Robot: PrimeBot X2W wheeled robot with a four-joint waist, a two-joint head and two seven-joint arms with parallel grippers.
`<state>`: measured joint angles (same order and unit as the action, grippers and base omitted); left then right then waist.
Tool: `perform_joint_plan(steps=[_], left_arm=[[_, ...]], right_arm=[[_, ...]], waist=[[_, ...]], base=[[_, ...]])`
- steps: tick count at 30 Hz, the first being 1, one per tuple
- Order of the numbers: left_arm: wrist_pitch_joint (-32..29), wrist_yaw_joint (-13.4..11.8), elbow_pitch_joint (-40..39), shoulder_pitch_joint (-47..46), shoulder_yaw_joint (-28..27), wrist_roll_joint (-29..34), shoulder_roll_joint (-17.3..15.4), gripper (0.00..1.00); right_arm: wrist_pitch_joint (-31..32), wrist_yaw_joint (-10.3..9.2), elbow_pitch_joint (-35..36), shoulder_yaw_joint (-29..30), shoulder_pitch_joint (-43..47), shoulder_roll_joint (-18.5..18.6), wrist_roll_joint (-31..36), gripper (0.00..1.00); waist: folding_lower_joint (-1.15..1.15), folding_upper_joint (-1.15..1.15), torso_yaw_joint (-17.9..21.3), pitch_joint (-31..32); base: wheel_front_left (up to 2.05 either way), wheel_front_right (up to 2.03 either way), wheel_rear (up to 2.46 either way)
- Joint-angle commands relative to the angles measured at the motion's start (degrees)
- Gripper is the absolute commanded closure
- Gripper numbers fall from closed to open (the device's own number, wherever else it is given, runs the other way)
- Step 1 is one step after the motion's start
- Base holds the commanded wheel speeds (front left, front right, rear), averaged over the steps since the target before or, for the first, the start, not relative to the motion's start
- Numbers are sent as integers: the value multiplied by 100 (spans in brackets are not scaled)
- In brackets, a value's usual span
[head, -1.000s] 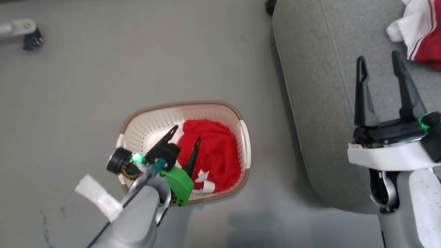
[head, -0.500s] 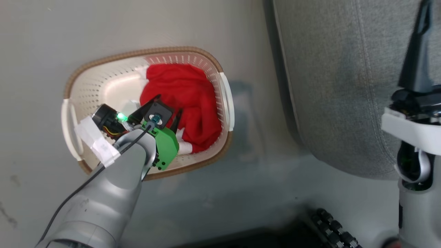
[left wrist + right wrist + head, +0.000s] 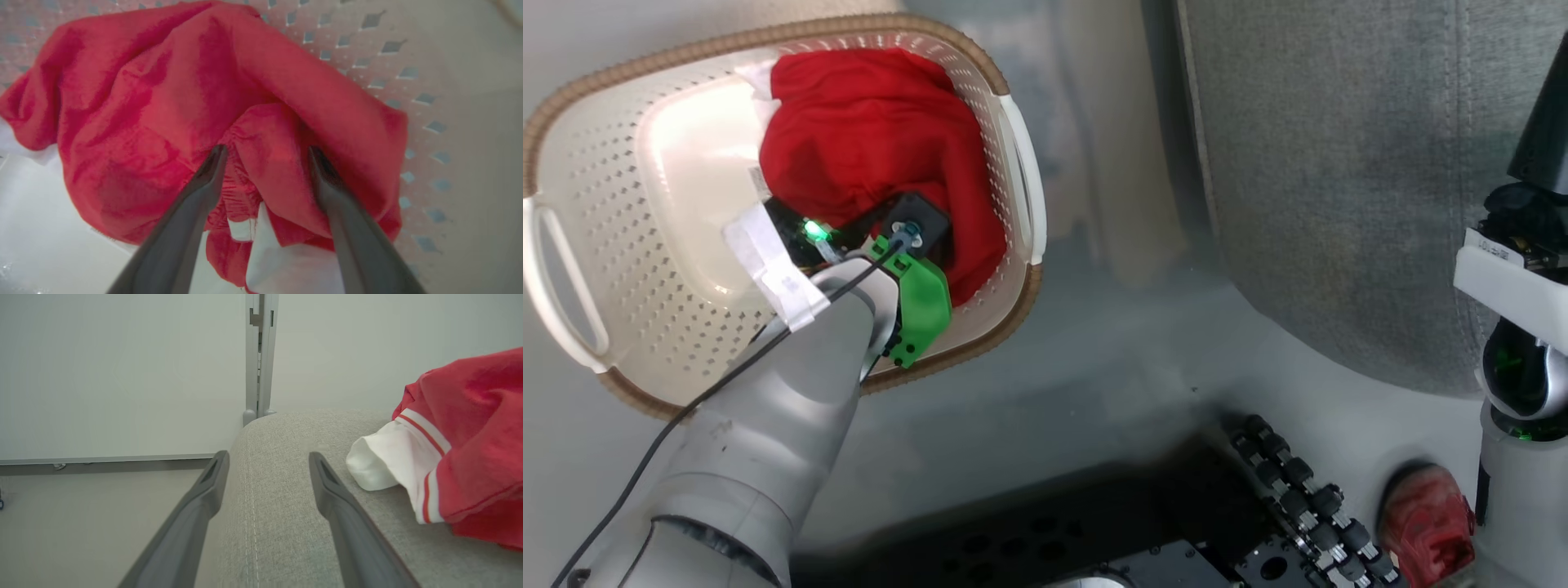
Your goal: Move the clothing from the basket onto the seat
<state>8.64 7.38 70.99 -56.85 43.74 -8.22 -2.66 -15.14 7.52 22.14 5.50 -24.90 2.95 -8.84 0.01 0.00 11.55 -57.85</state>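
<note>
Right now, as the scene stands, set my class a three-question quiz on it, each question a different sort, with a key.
1. True or false: the left tool is shut on the crumpled red fabric garment.
2. The red-and-white striped garment lies on: A) the floor; B) the light grey upholstered seat; C) a shelf.
3. Which tool reaches into the cream perforated plastic basket?
Key: 1 false, it is open; 2 B; 3 left.

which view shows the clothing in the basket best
Left wrist view: the clothing close up, folds and white trim between the fingers of the open left gripper. Head view: in the basket, partly behind the left arm. Right wrist view faces the seat.
</note>
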Motion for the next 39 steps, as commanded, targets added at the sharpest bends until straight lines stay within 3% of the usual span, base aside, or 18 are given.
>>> perform_joint_plan(steps=[1, 11, 12, 13, 14, 26, 33, 39], left_arm=[[-66, -36, 46, -169, -11, -70, -42, 0], [-305, -284, 218, -377, 21, -200, -57, 0], [-326, -258, 231, -378, 56, -168, -72, 15], [-328, -254, 238, -389, 90, -151, -87, 80], [-337, -257, 244, -398, 119, -141, -93, 100], [383, -449, 265, -163, -29, -453, -66, 100], [625, -488, 28, 211, -214, -828, -31, 100], [653, -461, -664, 825, -358, -1330, -28, 100]], right_arm=[[-1, -6, 48, -26, -65, -6, 45, 0], [-2, -6, 129, -62, -116, -6, 100, 0], [-1, -6, 135, -69, -117, -6, 102, 0], [-2, -6, 141, -77, -113, -6, 107, 0], [-1, -6, 147, -84, -113, -7, 115, 0], [-1, -6, 62, -201, -101, -5, 368, 0], [-1, -6, -45, -154, 61, 100, 444, 0], [-1, -6, -207, -190, 304, 166, 454, 0]], waist=[[-1, 0, 121, -268], [-1, 0, 216, -430], [-1, 0, 231, -438], [-1, 0, 239, -442], [-1, 0, 245, -441], [-1, 0, 106, 58], [-1, 0, -191, 771], [-1, 0, -471, 1575]], base=[[0, 0, 0], [0, 0, 0], [0, 0, 0], [0, 0, 0], [0, 0, 0], [0, 0, 0], [0, 0, 0], [0, 0, 0]])
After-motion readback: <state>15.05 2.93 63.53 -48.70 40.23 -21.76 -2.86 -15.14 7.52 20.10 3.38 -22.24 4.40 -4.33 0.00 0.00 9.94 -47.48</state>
